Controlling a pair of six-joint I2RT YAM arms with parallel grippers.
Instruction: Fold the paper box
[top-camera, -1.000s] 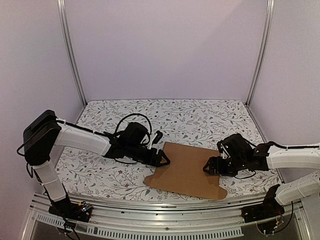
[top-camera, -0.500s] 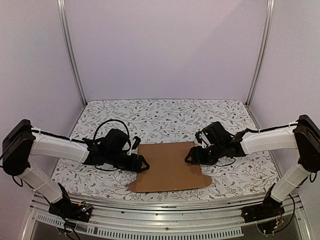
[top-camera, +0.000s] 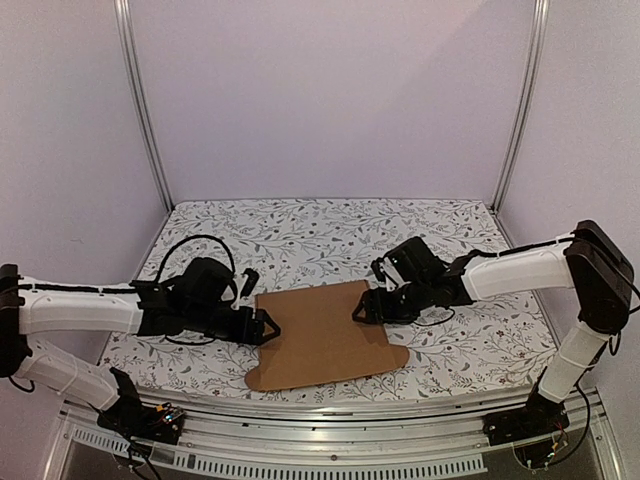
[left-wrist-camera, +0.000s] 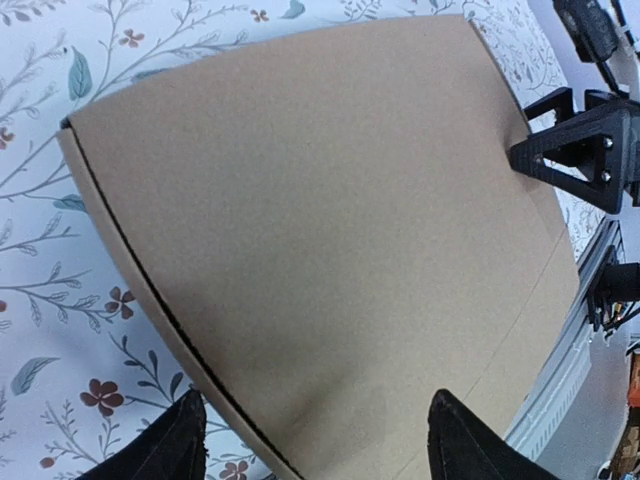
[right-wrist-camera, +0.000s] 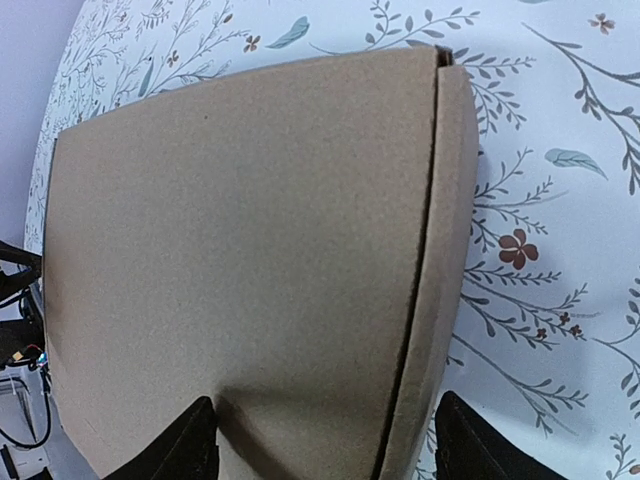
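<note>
The paper box (top-camera: 325, 338) lies flat on the flowered cloth as a brown cardboard sheet with rounded flaps at its near corners. My left gripper (top-camera: 268, 328) is low at its left edge, open. In the left wrist view the paper box (left-wrist-camera: 320, 220) fills the frame between the wide-spread fingers of the left gripper (left-wrist-camera: 318, 445). My right gripper (top-camera: 362, 308) is at the sheet's far right corner, open. In the right wrist view the right gripper (right-wrist-camera: 330, 450) straddles a narrow folded-over flap (right-wrist-camera: 447, 250) on the paper box (right-wrist-camera: 230, 250).
The flowered tablecloth (top-camera: 330, 235) covers the whole table. A metal rail (top-camera: 330, 420) runs along the near edge, close to the sheet's near side. Frame posts (top-camera: 140, 100) and lilac walls close the left, right and back.
The cardboard has slid left and slightly away from the rail, turning a little. Both grippers have moved left with it, and the left arm has stretched out lower.
</note>
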